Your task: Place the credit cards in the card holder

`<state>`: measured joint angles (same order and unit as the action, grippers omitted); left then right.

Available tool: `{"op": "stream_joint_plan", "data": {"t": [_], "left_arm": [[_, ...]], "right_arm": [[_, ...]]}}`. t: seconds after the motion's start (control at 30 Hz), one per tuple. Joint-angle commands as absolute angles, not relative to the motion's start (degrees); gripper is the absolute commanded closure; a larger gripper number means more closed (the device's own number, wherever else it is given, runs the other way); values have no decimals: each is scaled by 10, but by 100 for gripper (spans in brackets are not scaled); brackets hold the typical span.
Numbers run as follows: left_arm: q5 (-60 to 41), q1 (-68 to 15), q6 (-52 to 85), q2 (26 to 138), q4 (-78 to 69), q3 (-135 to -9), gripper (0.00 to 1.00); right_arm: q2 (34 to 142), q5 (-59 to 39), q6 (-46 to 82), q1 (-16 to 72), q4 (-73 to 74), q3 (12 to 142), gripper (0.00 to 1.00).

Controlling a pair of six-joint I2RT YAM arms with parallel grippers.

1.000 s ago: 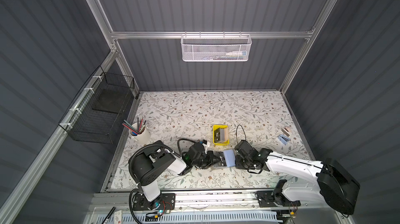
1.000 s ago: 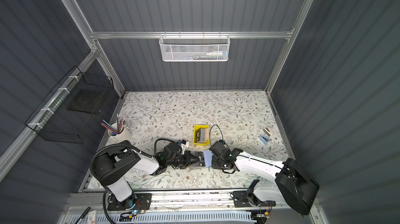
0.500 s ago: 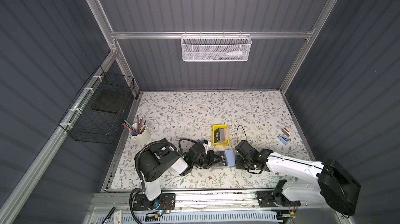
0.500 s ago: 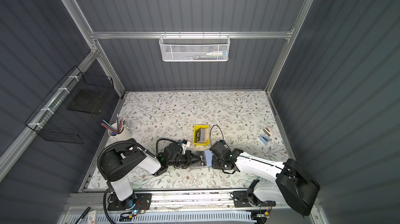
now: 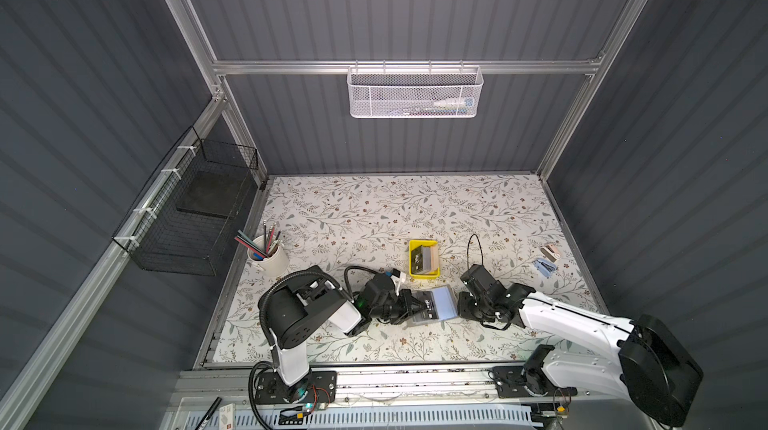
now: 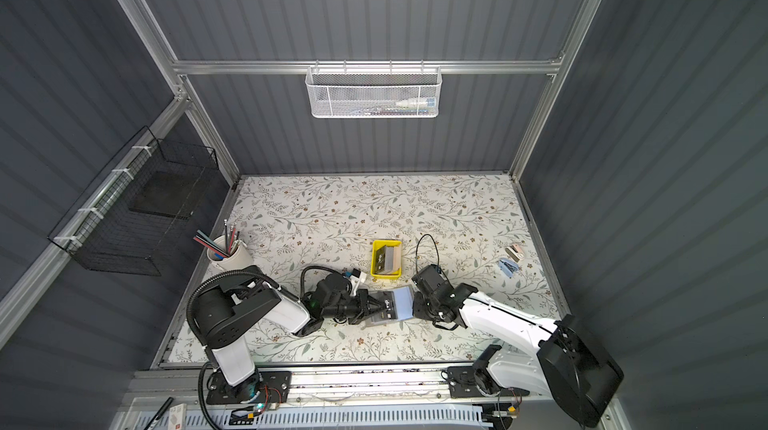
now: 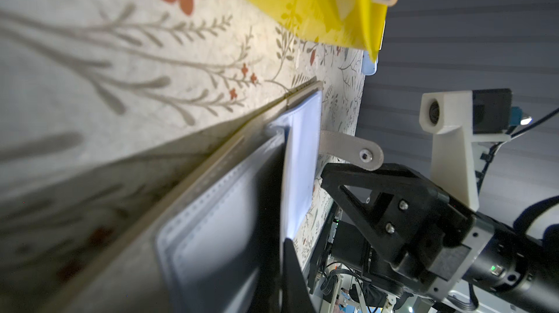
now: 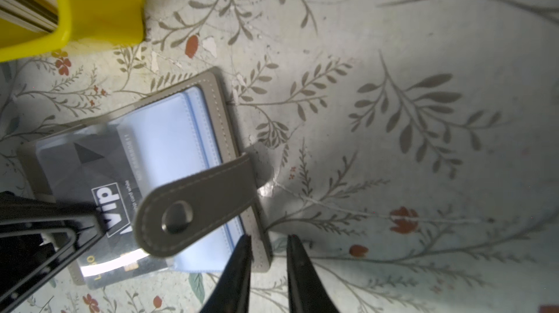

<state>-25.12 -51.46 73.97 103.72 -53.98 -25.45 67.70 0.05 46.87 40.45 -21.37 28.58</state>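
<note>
My left gripper (image 5: 420, 305) is pinched tight on the black VIP card (image 8: 112, 203). The card lies partway inside a bluish sleeve of the card holder (image 8: 225, 121), with its trailing end still within the holder's left edge. The holder lies open and flat on the table (image 5: 374, 216), just in front of the yellow tray (image 5: 424, 276) where the other cards (image 5: 422, 259) stand.

To do this well, I judge I must push the card flat and straight along the sleeve, low to the table, so its corners don't catch on the stitching. The snap strap (image 8: 193, 205) sticks up from the holder's right edge, clear of the sleeves, and it could snag.

My right gripper (image 8: 268, 237) has its fingers slightly apart with the holder's right edge between them, not clamped as far as I can tell. It should brace that edge so the holder doesn't slide.
</note>
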Motion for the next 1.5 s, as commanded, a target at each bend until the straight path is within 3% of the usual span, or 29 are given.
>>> {"op": "stream_joint_plan", "data": {"t": [0.0,0.83,1.27,1.47], "left_arm": [[-260,-517,728,1047,-509,-261,100],[-263,-521,723,1045,-480,-285,88],[-193,-524,631,951,-194,-330,78],[-165,-523,611,934,-130,-346,75]], "right_arm": [[676,-22,452,399,-205,278,73],[681,-92,456,400,-150,240,82],[714,-53,464,414,-179,246,83],[749,-36,466,426,-192,259,84]]}}
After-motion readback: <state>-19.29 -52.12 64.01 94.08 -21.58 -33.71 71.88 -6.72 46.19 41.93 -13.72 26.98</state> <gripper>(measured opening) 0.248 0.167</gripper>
